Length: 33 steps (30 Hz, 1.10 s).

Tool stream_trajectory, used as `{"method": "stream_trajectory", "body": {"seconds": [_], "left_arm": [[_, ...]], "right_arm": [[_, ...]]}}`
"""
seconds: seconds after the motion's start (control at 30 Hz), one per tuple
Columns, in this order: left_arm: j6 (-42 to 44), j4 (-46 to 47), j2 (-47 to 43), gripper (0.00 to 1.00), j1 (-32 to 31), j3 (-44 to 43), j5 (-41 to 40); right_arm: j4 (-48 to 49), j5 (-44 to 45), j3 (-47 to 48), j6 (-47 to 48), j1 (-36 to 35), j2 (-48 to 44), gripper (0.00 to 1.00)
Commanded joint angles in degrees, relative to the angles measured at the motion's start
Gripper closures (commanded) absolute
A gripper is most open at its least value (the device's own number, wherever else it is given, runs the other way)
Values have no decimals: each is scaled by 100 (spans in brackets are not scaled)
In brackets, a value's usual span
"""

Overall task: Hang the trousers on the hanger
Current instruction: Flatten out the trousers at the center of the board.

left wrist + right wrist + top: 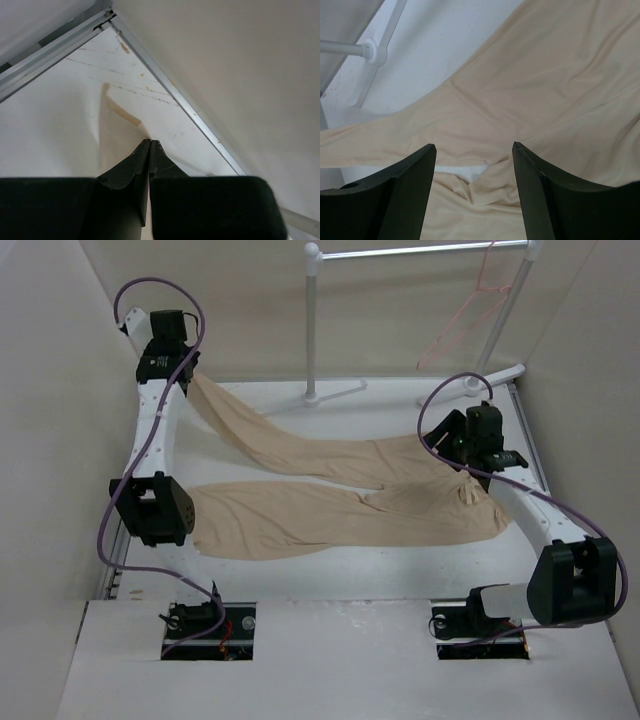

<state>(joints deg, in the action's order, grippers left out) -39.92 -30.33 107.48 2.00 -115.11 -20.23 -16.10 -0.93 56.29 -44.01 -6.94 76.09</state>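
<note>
Pinkish-red hanger (462, 315) only overhead

Looking across all three views, there's no word, label, brand mark or number clear enough to read anywhere.

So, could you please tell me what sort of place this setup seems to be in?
Most likely a robot lab test cell: a white table boxed in by plain panels, two arms bolted at its near edge, and a garment rack with a hanger staged beside beige trousers.
</note>
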Motion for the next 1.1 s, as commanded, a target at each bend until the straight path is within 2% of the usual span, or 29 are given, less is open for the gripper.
{"method": "stream_trajectory", "body": {"seconds": [0.0, 0.2, 0.3, 0.53, 0.73, 0.9, 0.97, 1.07], "left_arm": [[19, -17, -675, 100, 103, 154, 45], [-42, 316, -1360, 100, 472, 2042, 186], [-68, 387, -1371, 100, 578, 2571, 142], [-33, 370, -563, 99, 675, 2599, -411], [-68, 1, -289, 77, 955, 2625, -1097], [-60, 123, -588, 71, 1088, 2792, -1308], [37, 272, -378, 66, 1062, 2565, -1195], [239, 238, 368, 65, 974, 1880, -423]], "right_arm": [[274, -48, 207, -82, -48, -121, 31], [230, -83, 145, -82, -171, -139, 31], [204, -83, 119, -73, -215, -121, 31], [186, -57, 163, -55, -400, 63, 30], [168, -30, 40, -82, -585, 28, 30], [142, -65, -13, -64, -524, 46, 29], [142, -83, 31, -46, -497, 142, 29], [142, -144, 154, -3, -514, 344, 47]]}}
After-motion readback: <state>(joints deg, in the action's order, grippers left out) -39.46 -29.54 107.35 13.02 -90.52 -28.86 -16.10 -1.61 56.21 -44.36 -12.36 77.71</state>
